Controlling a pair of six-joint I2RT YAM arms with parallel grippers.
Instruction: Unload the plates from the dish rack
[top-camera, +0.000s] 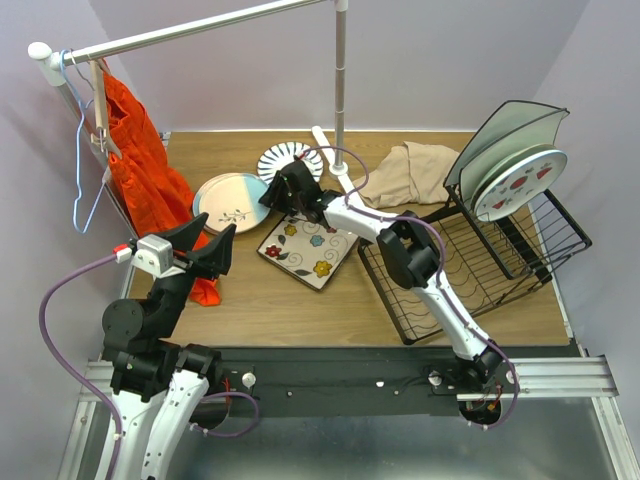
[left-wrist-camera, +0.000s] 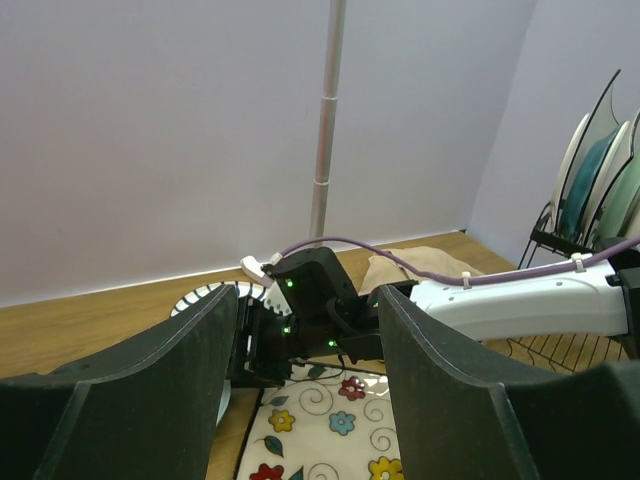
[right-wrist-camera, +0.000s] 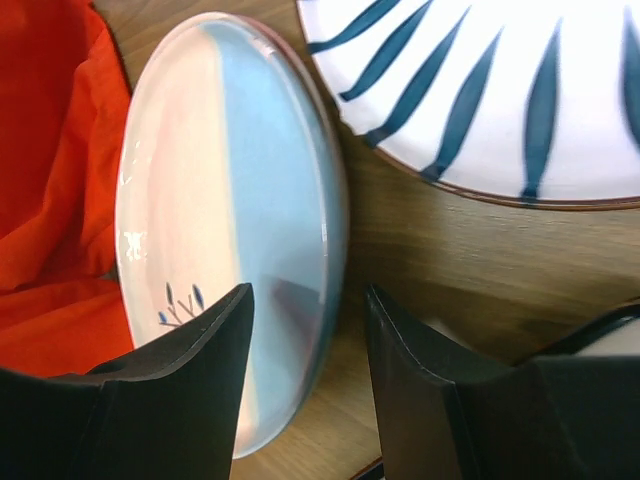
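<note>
The black wire dish rack (top-camera: 470, 275) stands at the right, with a red-spotted plate (top-camera: 520, 183) and a larger pale plate (top-camera: 505, 128) upright in its slots. Three plates lie on the wood. They are a pink-and-blue one (top-camera: 232, 200) (right-wrist-camera: 230, 220), a white one with dark stripes (top-camera: 285, 157) (right-wrist-camera: 480, 90) and a square floral one (top-camera: 308, 250) (left-wrist-camera: 335, 430). My right gripper (top-camera: 272, 195) (right-wrist-camera: 308, 295) hovers open just above the pink-and-blue plate's rim, holding nothing. My left gripper (top-camera: 222, 250) (left-wrist-camera: 308, 300) is open and empty, left of the floral plate.
A white clothes rail (top-camera: 200, 30) with its pole (top-camera: 340, 90) spans the back. An orange garment (top-camera: 145, 165) and a blue hanger (top-camera: 85, 190) hang at the left. A beige cloth (top-camera: 415, 170) lies behind the rack.
</note>
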